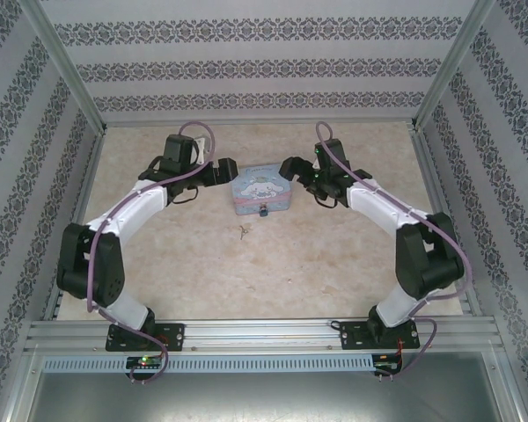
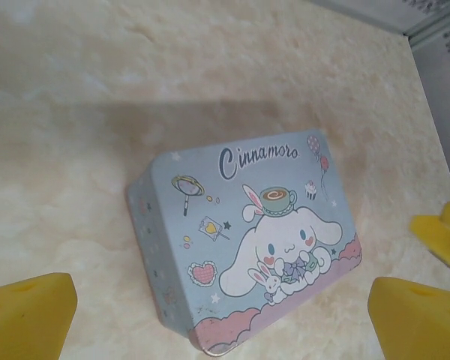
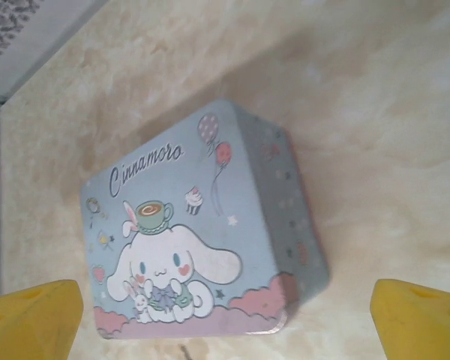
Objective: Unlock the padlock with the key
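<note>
1. Top external view: a beige marbled worktop (image 1: pixel 202 264) is seen, closed in on three sides by walls (image 1: pixel 246 61) papered in pale stripes and dark floral bands.
2. Metal posts (image 1: pixel 68 70) are set at the back corners, and a metal rail (image 1: pixel 264 332) is laid along the near edge.
3. A pale blue tin (image 1: pixel 257 189) with a cartoon lid is set flat toward the back of the worktop, midway across.
4. The padlock (image 1: pixel 263 211) is seen as a small dark spot against the tin's near wall; whether it is locked cannot be told.
5. A thin thing (image 1: pixel 242 231), too small to be named, is seen on the worktop just in front of the tin.
6. The left pincer (image 1: pixel 222 170) is held just left of the tin, spread wide with nothing gripped.
7. The right pincer (image 1: pixel 290 167) is held just right of the tin, likewise wide and empty.
8. In both wrist views the yellow fingertips (image 2: pixel 30 315) are seen far apart, with the lid between them.
</note>
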Action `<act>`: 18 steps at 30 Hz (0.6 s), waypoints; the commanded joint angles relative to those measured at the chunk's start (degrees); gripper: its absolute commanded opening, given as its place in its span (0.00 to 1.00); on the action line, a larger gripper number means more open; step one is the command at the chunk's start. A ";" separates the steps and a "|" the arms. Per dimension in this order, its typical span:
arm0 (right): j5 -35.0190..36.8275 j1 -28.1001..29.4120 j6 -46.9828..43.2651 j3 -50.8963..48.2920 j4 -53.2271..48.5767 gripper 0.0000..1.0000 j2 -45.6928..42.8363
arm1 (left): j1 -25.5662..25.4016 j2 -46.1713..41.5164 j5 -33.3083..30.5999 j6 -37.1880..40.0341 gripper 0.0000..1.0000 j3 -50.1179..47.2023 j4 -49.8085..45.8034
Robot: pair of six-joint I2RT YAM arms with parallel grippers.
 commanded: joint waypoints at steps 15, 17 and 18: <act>2.90 -8.69 -8.78 -9.34 -1.27 0.98 -16.46 | -0.70 -16.21 -12.52 1.93 1.00 -4.81 -3.72; 6.58 -5.64 -11.07 -8.74 -2.49 0.98 -16.18 | -0.72 -17.50 -13.41 1.24 1.00 -5.93 -3.53; 7.97 -4.60 -11.41 -8.62 -2.72 0.98 -15.99 | -0.68 -17.96 -13.71 1.01 1.00 -6.36 -3.55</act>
